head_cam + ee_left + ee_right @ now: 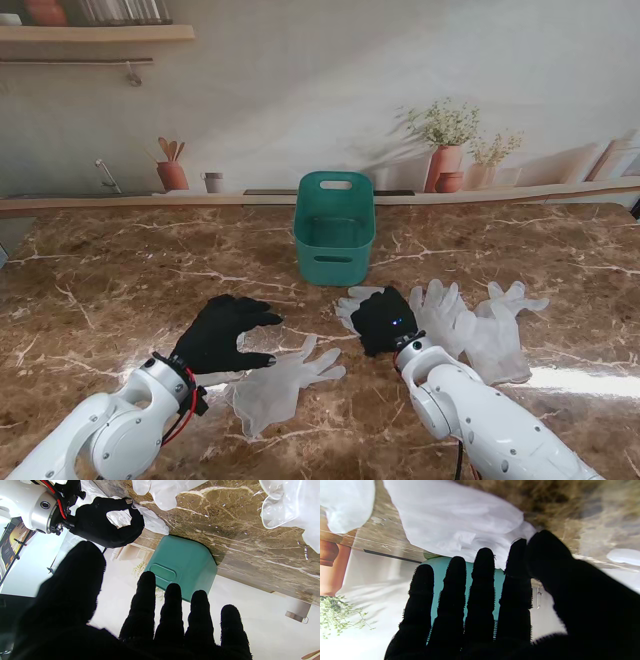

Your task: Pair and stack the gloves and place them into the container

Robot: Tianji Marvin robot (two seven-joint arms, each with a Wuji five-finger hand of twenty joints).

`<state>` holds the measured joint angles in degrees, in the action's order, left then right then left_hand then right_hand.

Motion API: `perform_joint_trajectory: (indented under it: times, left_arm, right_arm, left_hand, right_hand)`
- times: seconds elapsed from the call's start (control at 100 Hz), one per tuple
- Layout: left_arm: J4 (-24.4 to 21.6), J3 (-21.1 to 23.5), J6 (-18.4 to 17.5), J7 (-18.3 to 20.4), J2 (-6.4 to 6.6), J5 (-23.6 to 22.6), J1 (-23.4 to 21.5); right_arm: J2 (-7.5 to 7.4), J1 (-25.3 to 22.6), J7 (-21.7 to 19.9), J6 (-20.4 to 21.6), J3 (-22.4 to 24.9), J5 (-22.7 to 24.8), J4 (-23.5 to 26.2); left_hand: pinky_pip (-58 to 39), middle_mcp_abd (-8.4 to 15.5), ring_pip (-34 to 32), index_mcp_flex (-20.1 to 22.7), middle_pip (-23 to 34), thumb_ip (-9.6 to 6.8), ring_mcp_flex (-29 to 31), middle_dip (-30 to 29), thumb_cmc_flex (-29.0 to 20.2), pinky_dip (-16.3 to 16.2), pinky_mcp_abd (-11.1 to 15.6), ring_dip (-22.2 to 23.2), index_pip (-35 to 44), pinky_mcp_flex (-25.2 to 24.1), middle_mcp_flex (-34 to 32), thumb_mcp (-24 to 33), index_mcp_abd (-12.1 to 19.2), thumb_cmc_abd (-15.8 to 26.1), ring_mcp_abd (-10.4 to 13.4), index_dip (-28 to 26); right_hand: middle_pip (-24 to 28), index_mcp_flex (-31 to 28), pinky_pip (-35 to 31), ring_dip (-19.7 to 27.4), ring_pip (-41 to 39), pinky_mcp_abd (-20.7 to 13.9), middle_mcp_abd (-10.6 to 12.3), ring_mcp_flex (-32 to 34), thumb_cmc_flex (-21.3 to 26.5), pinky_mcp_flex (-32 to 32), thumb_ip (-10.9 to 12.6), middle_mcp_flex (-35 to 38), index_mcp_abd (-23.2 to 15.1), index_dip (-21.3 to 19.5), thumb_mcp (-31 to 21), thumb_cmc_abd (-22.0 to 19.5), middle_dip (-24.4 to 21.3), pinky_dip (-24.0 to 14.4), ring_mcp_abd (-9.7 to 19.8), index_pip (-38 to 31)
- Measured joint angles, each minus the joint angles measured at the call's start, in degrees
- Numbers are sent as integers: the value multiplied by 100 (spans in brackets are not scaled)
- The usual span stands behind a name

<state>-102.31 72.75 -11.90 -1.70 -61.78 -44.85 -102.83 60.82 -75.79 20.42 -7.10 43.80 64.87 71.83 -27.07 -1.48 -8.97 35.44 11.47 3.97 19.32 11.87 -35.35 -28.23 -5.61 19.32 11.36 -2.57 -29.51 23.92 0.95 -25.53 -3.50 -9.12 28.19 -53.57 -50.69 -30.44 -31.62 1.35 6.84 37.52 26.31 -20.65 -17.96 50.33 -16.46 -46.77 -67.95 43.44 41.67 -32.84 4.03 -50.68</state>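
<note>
Stand view looks down on a brown marble-patterned desk (100, 290) with a teal plastic container with handle slots (334, 240) standing upright at the middle, farther from the robot than the gloves. Four translucent white disposable gloves can be made out. One lies flat nearer the robot, left of centre (280, 385), just beside the black-gloved left hand (225, 335). Another shows as a small patch under and beside the black-gloved right hand (385, 320), marked here as the pinched glove (352, 303). Two more lie overlapping to the right (480, 330), close against that hand.

The left hand hovers spread with fingers apart, holding nothing; its wrist view shows the fingers extended toward the container (183, 566). The right hand looks closed on the edge of a glove: the left wrist view shows its thumb and forefinger meeting around white film (117, 518), and the right wrist view shows thumb pressed to index finger at the glove's hem (460, 530).

By this evidence the pairing step is in hand, with nothing yet in the container. The next move likely calls for lifting the pinched glove and laying it squarely on a mate, palm over palm. The thin film may cling or fold, so a slow drag seems wise.
</note>
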Motion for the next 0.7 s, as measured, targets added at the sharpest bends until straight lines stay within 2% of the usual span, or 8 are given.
perform_joint_trajectory:
  times: [0.02, 0.08, 0.2, 0.32, 0.42, 0.51, 0.7]
  left_arm:
    - [-1, 1, 1, -1, -1, 1, -3]
    - [-2, 2, 3, -11, -2, 5, -9]
    - [-4, 2, 17, -18, -5, 32, -17]
    - [-10, 9, 34, -11, -7, 48, -21]
    - [-7, 3, 36, -11, -8, 62, -10]
    - [22, -33, 29, -12, -8, 107, 36]
    - [60, -113, -23, 70, -8, 304, 147]
  right_arm:
    - [0, -16, 0, 3, 21, -10, 7]
    - [13, -101, -5, 27, 149, -53, 61]
    - [59, -397, -4, 109, 559, -179, 330]
    - [109, -790, 14, 234, 1018, -346, 794]
    - [168, -1203, -2, 511, 1488, -585, 1338]
    - [181, -1473, -52, 711, 1723, -665, 1769]
    - [222, -1862, -119, 1171, 2140, -752, 2338]
  left_hand:
    - [0, 0, 0, 0, 0, 0, 0, 0, 0, 0, 0, 0, 0, 0, 0, -34, 0, 1, 0, 0]
    - [0, 0, 0, 0, 0, 0, 0, 0, 0, -1, 0, 0, 0, 0, 0, -58, -25, 86, 0, 0]
    - [0, 0, 0, -1, 0, 0, 0, 0, 0, -3, 0, 0, 0, 0, 0, -139, -39, 86, 0, 0]
    - [0, 0, 0, -3, 0, 0, 0, 0, 0, -3, 0, -1, 0, 0, 0, -146, -48, 86, 1, 0]
    - [1, 0, 0, -4, 0, 0, 0, 0, 0, -3, 0, -1, 0, 0, 0, -145, -49, 86, 1, 0]
    - [2, 0, 0, -14, 0, 0, 0, 0, -9, -4, 0, -1, -6, 0, 0, -127, -52, 86, 1, 0]
    - [292, 0, 55, -206, -2, 0, -176, 0, -2, -9, 0, -1, -152, 0, 142, -6, -95, -4, 1, -43]
  right_hand:
    - [22, 8, 0, -1, -15, -19, 13, -4, -58, 21, 0, -77, 1, -293, -50, -41, 55, -16, 37, 73]
    - [81, 63, -2, -1, -56, -61, 45, -10, -58, 50, 0, -139, 1, -745, -76, -139, 91, -69, 54, 196]
    - [113, 107, -2, -3, -69, -74, 62, -24, -124, 102, 1, -214, 0, -1149, -106, -264, 130, -71, 57, 281]
    - [125, 107, -2, -3, -59, -74, 62, -93, -124, 120, 1, -273, -1, -1235, -108, -268, 130, -72, 58, 327]
    - [125, 107, 1, -3, -53, -74, 62, -157, -124, 191, 42, -273, -1, -1300, -108, -268, 130, -72, 58, 346]
    - [100, 107, 3, -3, 22, -74, 62, -195, -124, 205, 42, -273, -1, -1319, -109, -269, 130, -72, 58, 388]
    - [4, 49, 4, -3, 98, -70, 57, -192, -124, 229, 42, -163, -1, -1261, -109, -242, 70, -72, 52, 441]
